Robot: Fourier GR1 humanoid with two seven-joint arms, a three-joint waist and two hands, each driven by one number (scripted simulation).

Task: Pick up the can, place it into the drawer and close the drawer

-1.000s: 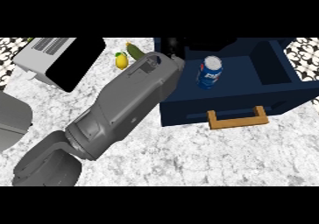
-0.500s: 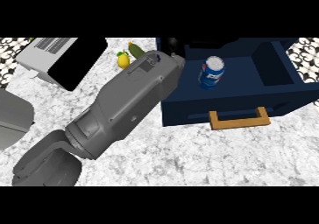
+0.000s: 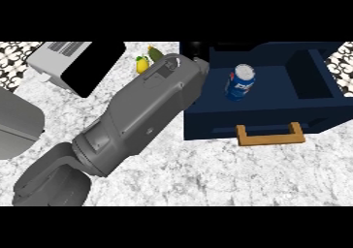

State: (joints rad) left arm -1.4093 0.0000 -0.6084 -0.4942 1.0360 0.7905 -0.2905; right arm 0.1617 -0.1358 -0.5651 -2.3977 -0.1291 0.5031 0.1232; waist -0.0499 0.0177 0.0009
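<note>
Can (image 3: 241,83) stands in the open drawer (image 3: 308,114), just right of the forearm's far end. The hand itself is hidden, so I cannot tell its state. Pulling back carelessly could tip the can; the handle (image 3: 270,135) awaits pushing.

Counter (image 3: 230,174) marbled stone, matt; drawer (image 3: 322,114) matt navy (handle (image 3: 269,135) wood-toned); can (image 3: 240,82) glossy.

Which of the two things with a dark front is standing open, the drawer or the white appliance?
The navy drawer with the wooden handle is open, the blue can inside. The white appliance shows only a flat black front.
</note>
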